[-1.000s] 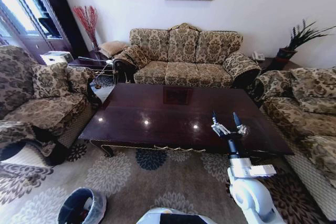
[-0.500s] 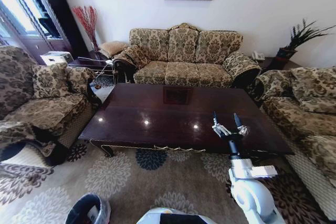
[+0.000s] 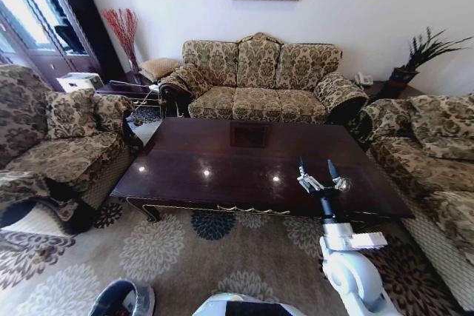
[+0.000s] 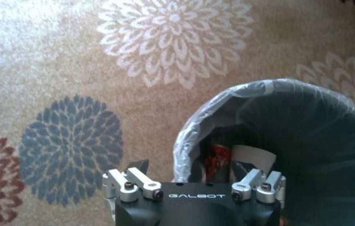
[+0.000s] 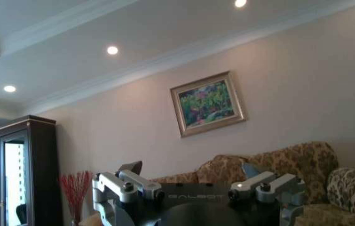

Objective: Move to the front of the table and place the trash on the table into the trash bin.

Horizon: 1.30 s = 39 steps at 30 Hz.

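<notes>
I see the small round black trash bin point(image 3: 122, 299) with its whitish plastic liner on the flowered carpet point(image 3: 222, 253) at the robot's front left, at the bottom edge of the head view, well apart from the table. In the left wrist view the bin's liner rim point(image 4: 227, 101) stands open under the camera, and inside it lie pieces of trash point(image 4: 218, 157): something red beside something pale and paper-like. My left gripper point(image 4: 195, 181) hangs over the bin's rim; its fingers are spread apart, holding nothing.

The large low dark brown glossy table point(image 3: 244, 164) stands ahead of the robot, its reflective top showing ceiling-light glints and the mirrored picture. My right gripper point(image 3: 315, 170) is raised over the near right part of the tabletop, pointing upward, its two dark fingers parted and holding nothing. From the right wrist view that gripper point(image 5: 193, 176) faces the wall with the framed painting point(image 5: 207, 103).

Patterned sofas point(image 3: 259, 75) surround the table on three sides.
</notes>
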Available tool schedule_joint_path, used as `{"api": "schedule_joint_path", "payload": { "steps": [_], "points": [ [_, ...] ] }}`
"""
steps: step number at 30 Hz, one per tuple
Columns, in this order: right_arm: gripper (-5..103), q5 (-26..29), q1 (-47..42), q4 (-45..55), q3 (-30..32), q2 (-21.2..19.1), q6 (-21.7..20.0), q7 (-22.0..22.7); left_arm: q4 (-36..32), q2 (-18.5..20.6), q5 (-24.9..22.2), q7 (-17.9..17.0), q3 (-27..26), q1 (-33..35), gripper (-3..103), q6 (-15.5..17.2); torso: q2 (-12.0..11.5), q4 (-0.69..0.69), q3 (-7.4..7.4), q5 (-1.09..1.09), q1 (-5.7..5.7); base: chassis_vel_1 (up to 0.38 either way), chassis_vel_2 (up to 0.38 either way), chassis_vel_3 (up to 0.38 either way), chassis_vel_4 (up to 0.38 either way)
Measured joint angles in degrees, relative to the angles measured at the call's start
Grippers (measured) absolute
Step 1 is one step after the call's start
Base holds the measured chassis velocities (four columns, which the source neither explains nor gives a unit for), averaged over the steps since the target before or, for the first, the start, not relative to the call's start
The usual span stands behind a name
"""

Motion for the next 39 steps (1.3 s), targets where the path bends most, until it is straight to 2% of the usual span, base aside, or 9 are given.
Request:
{"api": "schedule_joint_path", "payload": {
  "steps": [6,11,17,21,25,27,28,32,39],
  "points": [
    [100,1.37,0.58,-0.86,0.23,-0.12,0.27,-0.69,-1.72,-1.33,1.09,1.44,-0.64,2.48,100,-2.13,0.00,0.01,0.00,0.00,0.00,0.000,0.000,0.000,0.000],
    [100,2.97,0.40,-1.40,0.95,0.06,0.60,-1.59,-4.60,-2.22,4.22,-1.97,-1.94,4.63,100,-7.89,0.00,0.02,0.00,-0.01,0.00,0.000,0.000,0.000,0.000],
    [100,3.46,0.38,0.16,2.97,0.14,-3.05,-3.93,-12.83,-1.68,0.54,-5.68,-4.29,7.68,100,-3.69,0.00,0.00,0.00,-0.04,0.00,0.000,0.000,0.000,0.000],
    [100,1.75,0.39,2.21,5.41,0.15,-6.59,-4.93,-18.83,0.60,8.21,-3.00,-4.97,10.83,100,-8.85,0.00,0.03,0.00,0.02,0.00,0.000,0.000,0.000,0.000],
    [100,-0.98,-0.36,7.08,7.06,0.51,-12.50,-3.29,-32.69,2.75,12.32,0.14,-8.21,14.67,100,-11.33,0.00,0.00,0.00,0.01,0.00,0.000,0.000,0.000,0.000],
    [100,-1.61,-0.92,9.40,7.19,0.69,-16.29,-1.60,-44.59,3.20,8.26,0.36,-10.05,16.82,100,-7.93,0.00,-0.01,0.00,0.01,0.00,0.000,0.000,0.000,0.000],
    [100,-1.61,-0.92,9.40,7.19,0.69,-16.29,-1.60,-44.59,3.20,8.26,0.36,-10.05,16.82,100,-7.93,0.00,-0.01,0.00,0.01,0.00,0.000,0.000,0.000,0.000],
    [100,-4.54,-3.95,9.18,8.80,1.29,-18.01,-0.20,-74.54,2.82,1.98,6.05,-11.92,21.24,100,0.62,0.00,-0.01,0.01,0.05,0.01,0.000,0.000,0.000,0.000],
    [100,-10.17,-11.45,8.88,18.30,6.53,-16.01,-3.65,-97.59,2.82,1.09,13.41,-9.81,21.47,100,7.39,0.00,-0.01,0.01,0.00,0.01,0.000,0.000,0.000,0.000]
  ]
}}
